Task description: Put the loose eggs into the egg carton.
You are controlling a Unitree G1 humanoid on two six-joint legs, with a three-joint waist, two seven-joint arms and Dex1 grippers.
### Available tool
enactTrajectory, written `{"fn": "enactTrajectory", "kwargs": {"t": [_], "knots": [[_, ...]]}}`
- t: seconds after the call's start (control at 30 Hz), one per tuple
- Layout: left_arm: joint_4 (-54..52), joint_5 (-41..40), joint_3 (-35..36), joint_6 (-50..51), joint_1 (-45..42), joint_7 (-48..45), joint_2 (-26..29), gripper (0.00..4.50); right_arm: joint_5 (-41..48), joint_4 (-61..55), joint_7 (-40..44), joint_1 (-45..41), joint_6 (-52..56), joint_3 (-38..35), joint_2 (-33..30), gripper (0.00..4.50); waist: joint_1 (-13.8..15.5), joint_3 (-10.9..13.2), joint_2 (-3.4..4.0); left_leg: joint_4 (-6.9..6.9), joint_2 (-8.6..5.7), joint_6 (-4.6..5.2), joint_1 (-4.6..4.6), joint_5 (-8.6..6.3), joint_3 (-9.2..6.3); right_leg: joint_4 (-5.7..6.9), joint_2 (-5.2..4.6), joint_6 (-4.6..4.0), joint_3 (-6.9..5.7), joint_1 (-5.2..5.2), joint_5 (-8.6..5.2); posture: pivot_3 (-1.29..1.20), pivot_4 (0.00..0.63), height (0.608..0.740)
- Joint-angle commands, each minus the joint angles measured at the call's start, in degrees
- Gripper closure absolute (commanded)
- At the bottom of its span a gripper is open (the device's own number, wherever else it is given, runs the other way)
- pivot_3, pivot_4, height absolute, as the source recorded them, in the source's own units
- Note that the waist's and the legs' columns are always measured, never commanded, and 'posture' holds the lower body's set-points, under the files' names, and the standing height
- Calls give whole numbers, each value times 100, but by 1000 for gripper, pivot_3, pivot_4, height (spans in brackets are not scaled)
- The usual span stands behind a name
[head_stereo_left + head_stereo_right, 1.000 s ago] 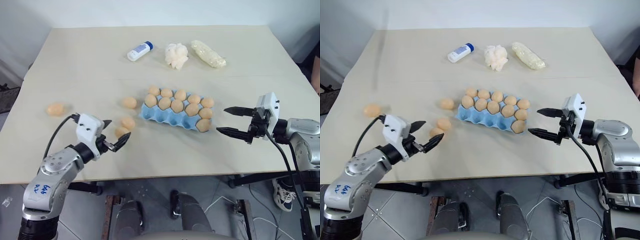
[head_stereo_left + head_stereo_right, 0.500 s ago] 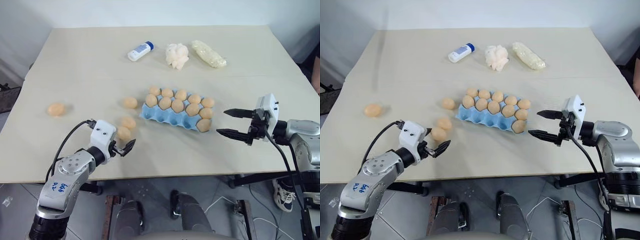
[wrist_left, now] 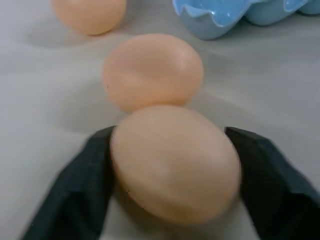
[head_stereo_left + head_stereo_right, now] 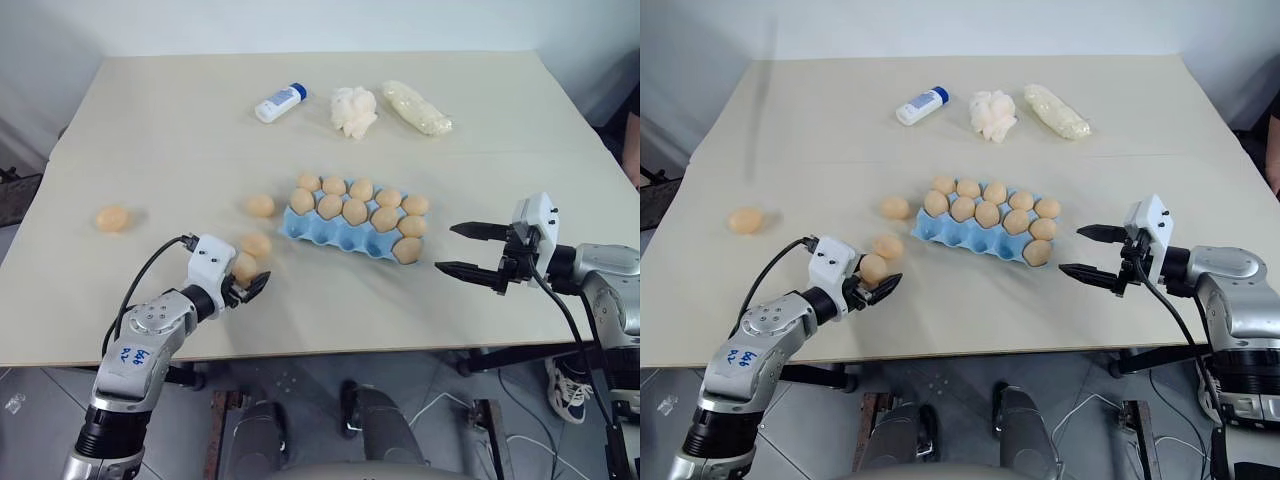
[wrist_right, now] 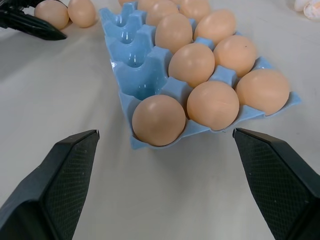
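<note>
Eggs [image 3: 175,165]: smooth, matt tan shells. Carton [image 5: 145,75]: moulded light-blue tray, smooth with a faint sheen. Fingers [image 5: 60,175]: black, finely cross-hatched pads. Counter [image 4: 200,150]: pale matt board. Bottle [image 4: 279,102]: white plastic with blue cap, at 12 o'clock.

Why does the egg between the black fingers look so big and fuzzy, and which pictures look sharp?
In the left wrist view the egg in the left pincer sits so close to the camera that it looks huge and soft-edged, and the egg carton behind blurs too. The right wrist view shows the carton's eggs crisply. In the left eye view everything looks evenly lit, with faint shadows.
</note>
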Motion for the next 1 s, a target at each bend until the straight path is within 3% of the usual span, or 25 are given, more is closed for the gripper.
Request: {"fn": "enactTrajectory", "kwargs": {"t": [0.03, 0.23, 0.33, 0.43, 0.57, 0.77, 1.0], "knots": [[-51, 61, 48, -178, -45, -67, -12, 2212, 68, -153, -16, -24, 11, -231, -143, 0, 0, 0, 0, 0, 0, 0, 0, 0, 0, 0, 0, 0, 0, 0, 0, 0, 150, 740], [-291, -65, 252, -10, 110, -198, 90, 2377, 55, -103, 1, -37, -2, -238, -173, 0, -1, 0, 0, 0, 0, 0, 0, 0, 0, 0, 0, 1, 0, 0, 0, 0, 150, 740], [-802, -529, 707, 163, 293, -552, 312, 2395, 56, -87, 19, -31, -7, -230, -181, 0, -15, 0, 0, -1, 3, -1, 0, -1, 1, 0, 2, 0, 0, -2, 0, 0, 150, 740], [-854, -1387, 1303, 558, -124, -1135, 642, 2395, 53, -66, 16, -27, -31, -204, -146, 0, -3, 0, 0, -1, 5, -2, 0, -1, -1, 3, 4, -1, -2, -3, 0, 0, 150, 740], [-417, -1797, 1530, 640, -763, -1508, 898, 2395, 62, -84, -11, -24, -34, -181, -88, 0, 37, 0, 0, 4, 0, -6, -1, 1, -2, -4, 4, -2, 0, 2, 2, 0, 150, 740], [414, -1703, 1029, 215, -2029, -1996, 850, 2395, 88, -154, -64, 52, -47, -203, -29, 0, 40, 0, 0, 4, -3, 5, -7, 6, 6, -14, 6, 8, 5, 2, 8, 0, 150, 740], [1922, -1232, -70, -687, -3302, -2703, 47, 2395, 131, -288, -180, 261, -222, -393, 2, 0, 138, 0, 0, 4, -3, 2, -5, 4, 54, -8, 8, 11, 5, 1, 10, 0, 150, 740]]}}
